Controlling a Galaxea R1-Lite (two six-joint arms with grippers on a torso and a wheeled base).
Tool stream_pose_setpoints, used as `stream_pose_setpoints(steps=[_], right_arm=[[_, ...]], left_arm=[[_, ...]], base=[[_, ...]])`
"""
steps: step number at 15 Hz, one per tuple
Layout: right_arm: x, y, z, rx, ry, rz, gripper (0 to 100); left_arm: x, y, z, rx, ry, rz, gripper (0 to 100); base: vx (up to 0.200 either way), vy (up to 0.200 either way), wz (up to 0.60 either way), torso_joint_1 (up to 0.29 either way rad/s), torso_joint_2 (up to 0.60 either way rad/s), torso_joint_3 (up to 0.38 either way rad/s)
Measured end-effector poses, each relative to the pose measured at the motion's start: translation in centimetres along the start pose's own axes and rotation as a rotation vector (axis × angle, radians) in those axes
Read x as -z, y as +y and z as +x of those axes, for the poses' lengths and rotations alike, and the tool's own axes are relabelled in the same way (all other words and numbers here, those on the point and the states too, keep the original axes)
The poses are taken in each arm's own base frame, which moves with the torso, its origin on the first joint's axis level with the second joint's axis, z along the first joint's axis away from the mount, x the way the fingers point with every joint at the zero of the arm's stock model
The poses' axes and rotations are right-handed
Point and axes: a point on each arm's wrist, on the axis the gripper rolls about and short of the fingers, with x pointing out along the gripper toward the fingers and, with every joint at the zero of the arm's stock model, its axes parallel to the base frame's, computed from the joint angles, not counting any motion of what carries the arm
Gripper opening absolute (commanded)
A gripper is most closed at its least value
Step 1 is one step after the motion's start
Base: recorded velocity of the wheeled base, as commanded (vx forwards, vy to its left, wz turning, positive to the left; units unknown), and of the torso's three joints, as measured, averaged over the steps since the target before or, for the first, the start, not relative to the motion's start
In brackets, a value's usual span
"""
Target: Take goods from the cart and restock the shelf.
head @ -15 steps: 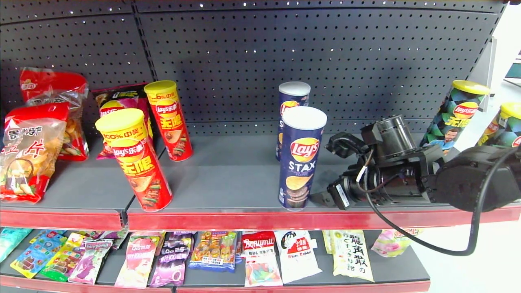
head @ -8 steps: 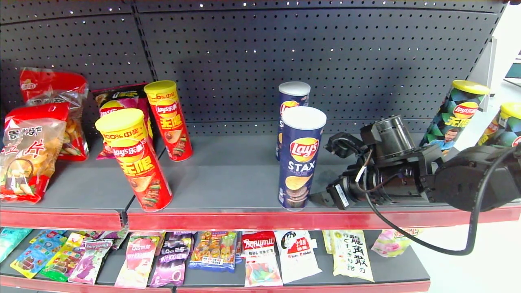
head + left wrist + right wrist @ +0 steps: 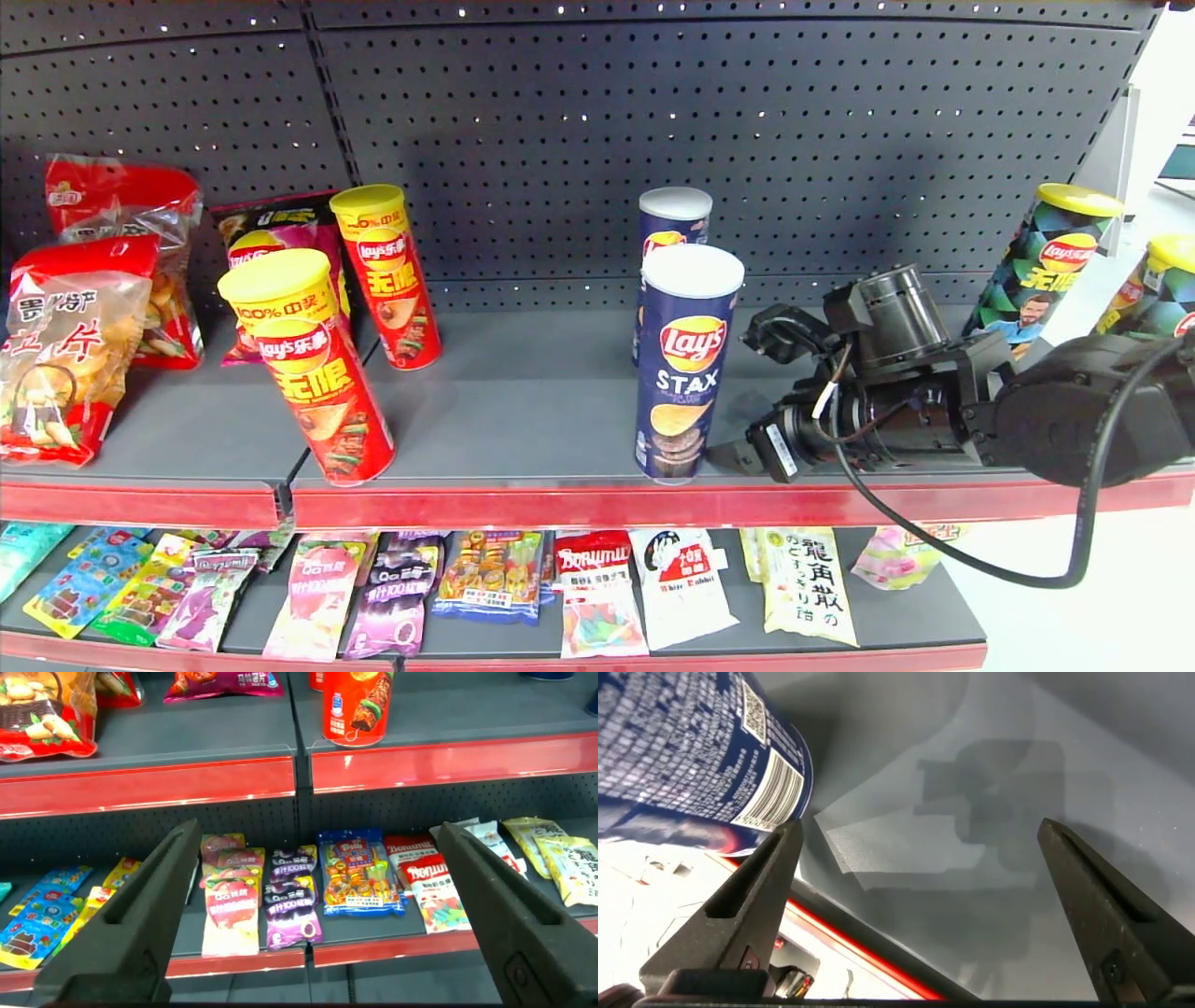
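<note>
A dark blue chips can with a white lid [image 3: 689, 364] stands near the front edge of the grey upper shelf [image 3: 523, 392]. Its lower part appears in the right wrist view [image 3: 691, 747]. My right gripper [image 3: 747, 397] lies low over the shelf just right of that can. It is open, with bare shelf between its fingers, and one fingertip [image 3: 785, 835] sits close beside the can's base. A second blue can [image 3: 674, 219] stands behind the first. My left gripper [image 3: 318, 831] is open in front of the lower shelf.
Two red cans with yellow lids [image 3: 313, 373] [image 3: 387, 275] and red snack bags [image 3: 75, 345] fill the shelf's left side. Green-patterned cans [image 3: 1046, 261] stand at the far right. Candy packets [image 3: 485, 574] line the lower shelf. A pegboard wall backs the shelf.
The front blue can has shifted slightly to the left, and my right gripper has edged left with it. Everything else is as before.
</note>
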Motion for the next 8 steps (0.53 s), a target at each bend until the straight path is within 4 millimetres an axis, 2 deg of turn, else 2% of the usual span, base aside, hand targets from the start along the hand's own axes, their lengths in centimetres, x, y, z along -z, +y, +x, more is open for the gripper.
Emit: stream_pose_setpoints(steps=[8], right_arm=[[-0.07, 0.25, 0.04, -0.006, -0.001, -0.005, 100]], left_arm=[[0.0, 0.0, 0.0, 0.0, 0.0, -0.001, 100]], base=[[0.0, 0.0, 0.0, 0.0, 0.0, 0.0]])
